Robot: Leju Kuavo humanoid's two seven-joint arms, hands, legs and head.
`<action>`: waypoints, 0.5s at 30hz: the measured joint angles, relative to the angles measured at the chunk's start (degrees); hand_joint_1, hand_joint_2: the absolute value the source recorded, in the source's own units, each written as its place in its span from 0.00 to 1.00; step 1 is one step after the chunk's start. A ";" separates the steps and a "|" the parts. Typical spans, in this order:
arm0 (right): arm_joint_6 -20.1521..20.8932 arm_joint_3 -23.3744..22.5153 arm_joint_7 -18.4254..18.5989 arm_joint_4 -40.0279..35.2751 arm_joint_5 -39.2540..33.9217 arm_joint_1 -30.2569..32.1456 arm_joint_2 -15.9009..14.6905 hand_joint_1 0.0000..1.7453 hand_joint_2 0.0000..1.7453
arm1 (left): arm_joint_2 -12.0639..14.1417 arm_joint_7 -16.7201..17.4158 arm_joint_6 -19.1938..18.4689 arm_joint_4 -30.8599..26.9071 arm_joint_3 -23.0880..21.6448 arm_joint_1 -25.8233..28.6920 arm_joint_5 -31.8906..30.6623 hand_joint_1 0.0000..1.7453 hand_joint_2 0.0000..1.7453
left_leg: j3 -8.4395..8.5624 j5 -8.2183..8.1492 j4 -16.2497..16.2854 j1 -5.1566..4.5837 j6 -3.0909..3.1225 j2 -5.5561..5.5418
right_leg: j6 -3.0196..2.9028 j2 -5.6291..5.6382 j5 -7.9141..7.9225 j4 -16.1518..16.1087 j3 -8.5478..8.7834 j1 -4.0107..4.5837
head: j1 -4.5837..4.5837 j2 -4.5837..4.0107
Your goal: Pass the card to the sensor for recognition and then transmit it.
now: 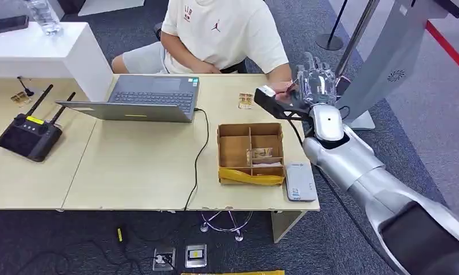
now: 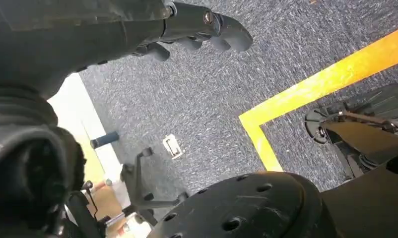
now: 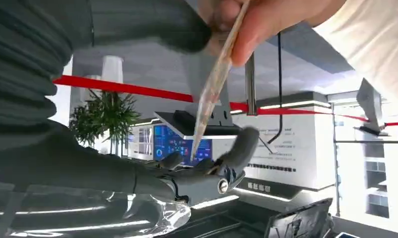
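One thin pale card (image 3: 214,84), at the table's far right edge, sits between the person's fingers (image 3: 266,25) and the robot's raised right hand (image 1: 314,86), whose grip cannot be told; the handover step seems underway, calling for release.

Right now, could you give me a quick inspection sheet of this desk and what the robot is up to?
Surface: pale wooden table.
Job's things: card, edge-on, pinched by a person's hand above the right hand; white reader at the table's corner.
Clutter: cardboard divider box, laptop, black remote controller.
Hands: right hand raised by the person; left hand hangs over the carpet, holding nothing.
Cables: black cable from the laptop, over the edge.
Surroundings: grey carpet, floor sockets.
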 joint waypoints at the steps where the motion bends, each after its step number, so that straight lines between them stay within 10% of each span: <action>1: -0.41 0.15 0.07 0.48 0.09 0.00 0.00 0.00 1.00 | 0.00 0.00 0.00 0.00 0.00 0.00 0.00 0.00 0.00 | 0.00 0.00 0.00 0.00 0.00 0.00 | 0.00 0.00 0.00 0.00 -0.01 0.00 | 0.00 0.00; 15: -19.74 -1.82 7.18 -6.92 4.31 4.62 -6.63 0.00 1.00 | -0.33 -1.09 0.00 0.00 0.04 1.05 0.88 0.00 0.00 | 0.05 -0.02 0.03 -0.02 0.02 0.06 | 0.00 0.09 0.00 -0.09 0.01 -0.01 | 0.02 0.00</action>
